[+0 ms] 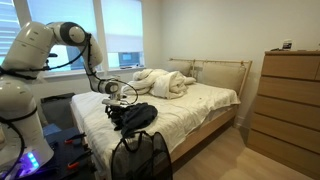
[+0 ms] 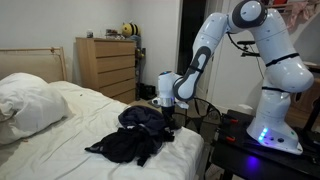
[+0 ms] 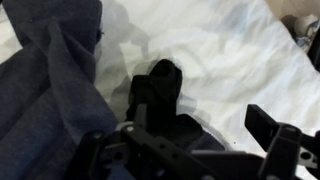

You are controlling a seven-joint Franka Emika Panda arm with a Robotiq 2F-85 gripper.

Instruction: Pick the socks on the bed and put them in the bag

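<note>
In the wrist view, the black sock (image 3: 163, 80) is seen on the white-sheeted wooden bed (image 3: 225, 50), just beyond the Robotiq gripper (image 3: 205, 112). The jaws are spread. The sock is offset left, with its long axis running near to far. A crumpled blue-grey garment (image 3: 50, 95) adjoins it on the left.

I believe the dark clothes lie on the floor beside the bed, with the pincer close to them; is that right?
Not quite: the dark clothes lie on the bed itself, as both exterior views show; the pincer is close to them.
</note>
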